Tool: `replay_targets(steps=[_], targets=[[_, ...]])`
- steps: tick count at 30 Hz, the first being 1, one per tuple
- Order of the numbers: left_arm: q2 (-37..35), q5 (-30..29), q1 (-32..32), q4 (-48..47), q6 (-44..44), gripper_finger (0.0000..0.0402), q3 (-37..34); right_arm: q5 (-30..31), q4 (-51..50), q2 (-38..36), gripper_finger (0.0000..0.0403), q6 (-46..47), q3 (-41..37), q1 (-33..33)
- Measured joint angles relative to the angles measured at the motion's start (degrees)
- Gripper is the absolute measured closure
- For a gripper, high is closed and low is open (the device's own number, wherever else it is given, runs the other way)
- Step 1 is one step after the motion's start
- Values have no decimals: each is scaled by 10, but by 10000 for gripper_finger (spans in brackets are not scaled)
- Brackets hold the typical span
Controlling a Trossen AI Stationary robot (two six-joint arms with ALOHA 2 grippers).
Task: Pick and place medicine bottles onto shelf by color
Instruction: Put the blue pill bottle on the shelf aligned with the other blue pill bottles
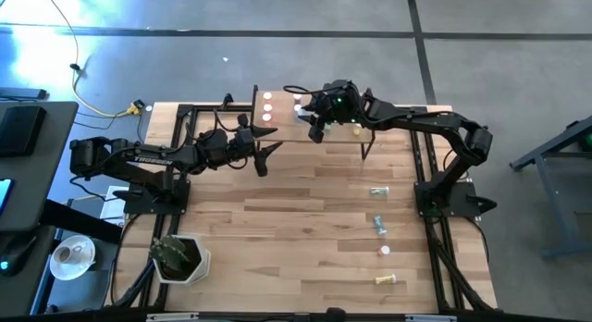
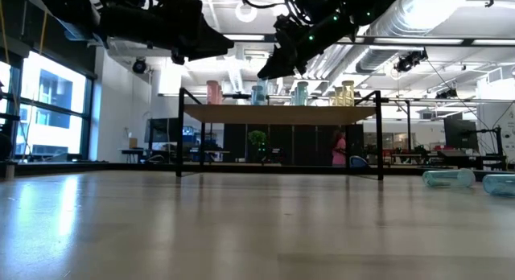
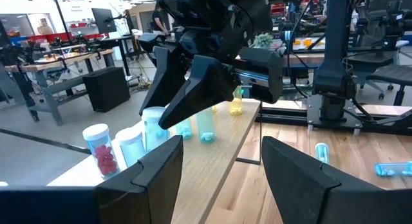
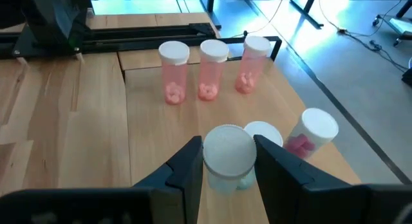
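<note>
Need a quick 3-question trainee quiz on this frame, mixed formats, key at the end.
1. True or false: the right gripper is shut on a white-capped bottle above the shelf.
2. Multiple choice: the bottles still lying on the tabletop are nearer which side? A) the left arm's side B) the right arm's side C) under the shelf.
3. Fill in: the three pink bottles stand upright in a ___ on the shelf.

Key
1. True. Its fingers clasp the cap from both sides.
2. B. Four loose bottles lie near the right arm's base.
3. Row. Meanwhile the left gripper waits open beside the shelf.
</note>
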Motion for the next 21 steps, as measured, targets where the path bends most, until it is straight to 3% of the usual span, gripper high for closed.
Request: replay_targets(steps=[16,21], targets=[[0,0,0,0,0,202,0,-12,-8,0,291,37,1,16],[0,0,0,0,0,202,0,-12,-41,-1,291,19,48,28]])
